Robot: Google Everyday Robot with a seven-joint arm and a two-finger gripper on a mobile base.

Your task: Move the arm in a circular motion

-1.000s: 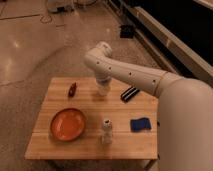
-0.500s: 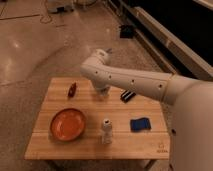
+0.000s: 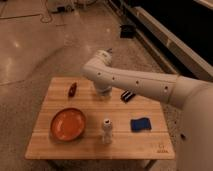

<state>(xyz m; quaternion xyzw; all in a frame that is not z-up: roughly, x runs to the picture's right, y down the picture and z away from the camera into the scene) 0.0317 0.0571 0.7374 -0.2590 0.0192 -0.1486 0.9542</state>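
Observation:
The arm (image 3: 145,85) is glossy white with small dark screw dots. It reaches from the right edge of the camera view leftwards over the wooden table (image 3: 55,150) and bends at a rounded joint (image 3: 100,62) above the table's far side. Below that joint the gripper (image 3: 103,91) points down at the tabletop, partly open and most likely holding something, between a dark red item (image 3: 73,89) and a black item (image 3: 128,95).
On the table are an orange plate (image 3: 67,123) at front left, a small white bottle (image 3: 106,131) at front centre and a blue sponge (image 3: 140,124) at front right. Polished floor surrounds the table, with a dark raised ledge (image 3: 165,45) at the back right.
The arm's bent joint has shifted slightly over the table. The gripper has stayed at about the same height above the tabletop. Nothing on the table has moved.

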